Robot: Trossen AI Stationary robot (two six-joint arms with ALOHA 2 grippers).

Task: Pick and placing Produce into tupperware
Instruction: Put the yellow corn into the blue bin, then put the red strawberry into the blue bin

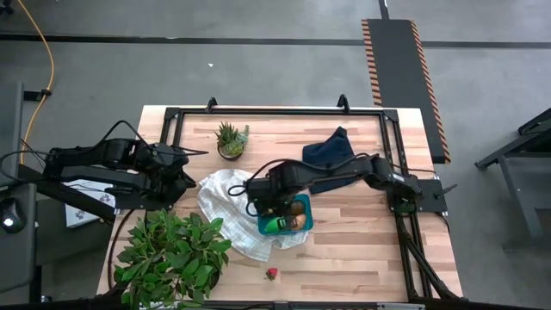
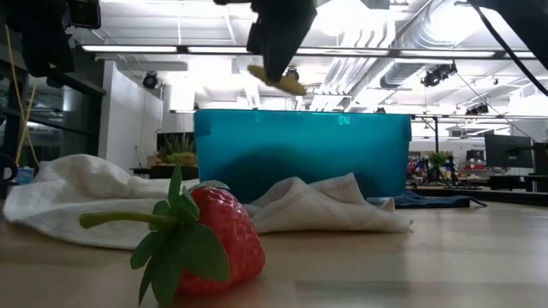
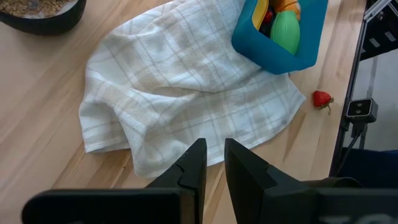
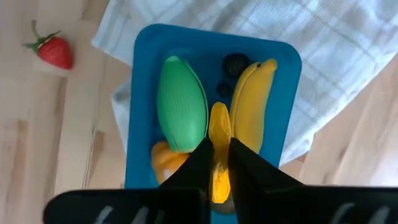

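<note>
The teal tupperware [image 1: 306,207] stands open on a white checked cloth [image 1: 219,194] at mid-table. Inside lie a green fruit [image 4: 180,112], a yellow banana [image 4: 252,106], dark berries [image 4: 235,63] and an orange piece [image 4: 163,158]. Above the box my right gripper [image 4: 217,144] is shut on a small yellow-orange piece of produce [image 2: 282,83]. A red strawberry [image 1: 271,274] lies on the bare wood near the front edge. My left gripper [image 3: 214,149] waits shut over the table's left side, touching nothing. My right gripper pinches the yellow-orange piece [image 4: 219,127] between its two fingers, coming from above and pointing down. One end of the piece sticks out below the fingertips. It hangs clear, above the tupperware's rim [image 2: 300,113] and over the fruit inside.
A small potted succulent [image 1: 231,140] stands at the back. A big leafy plant [image 1: 172,254] fills the front left corner. A dark navy cloth [image 1: 331,155] lies behind the box under the right arm. Bare wood shows at the front right.
</note>
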